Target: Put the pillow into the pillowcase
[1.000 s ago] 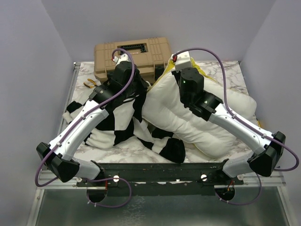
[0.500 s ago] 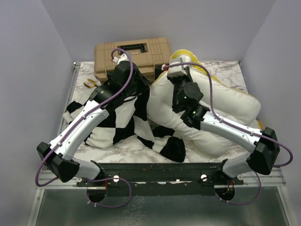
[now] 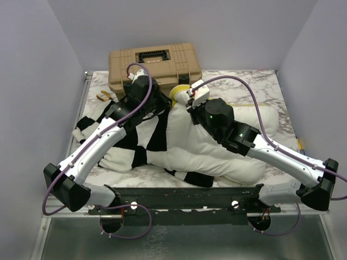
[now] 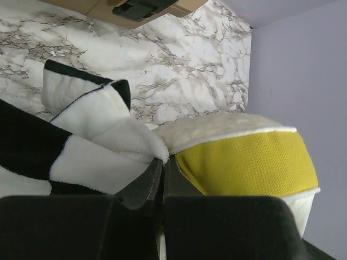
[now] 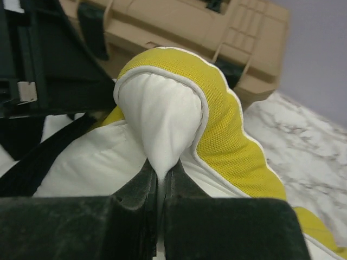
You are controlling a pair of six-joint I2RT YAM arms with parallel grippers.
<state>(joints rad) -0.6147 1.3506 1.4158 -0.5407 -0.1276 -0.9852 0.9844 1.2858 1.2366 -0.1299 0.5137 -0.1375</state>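
The white pillow (image 3: 200, 149) with a yellow edge strip (image 3: 179, 92) lies across the middle of the table, partly over the black and cream checkered pillowcase (image 3: 122, 149). My right gripper (image 5: 161, 174) is shut on a pinch of the pillow's white fabric (image 5: 160, 116) next to its yellow edge (image 5: 227, 135). My left gripper (image 4: 162, 162) is shut on a cream edge of the pillowcase (image 4: 103, 141), right beside the pillow's yellow corner (image 4: 249, 162). In the top view both grippers meet near the pillow's far left corner, the left (image 3: 162, 103) and the right (image 3: 187, 103).
A tan toolbox (image 3: 153, 64) stands at the back of the marble table (image 3: 255, 86), just behind both grippers. A small yellow-handled tool (image 3: 103, 96) lies left of the toolbox. Grey walls close in both sides.
My right gripper has pulled the pillow's corner left toward the left gripper and the pillowcase. The pillow has flattened and slid left over the pillowcase. The left arm has barely moved.
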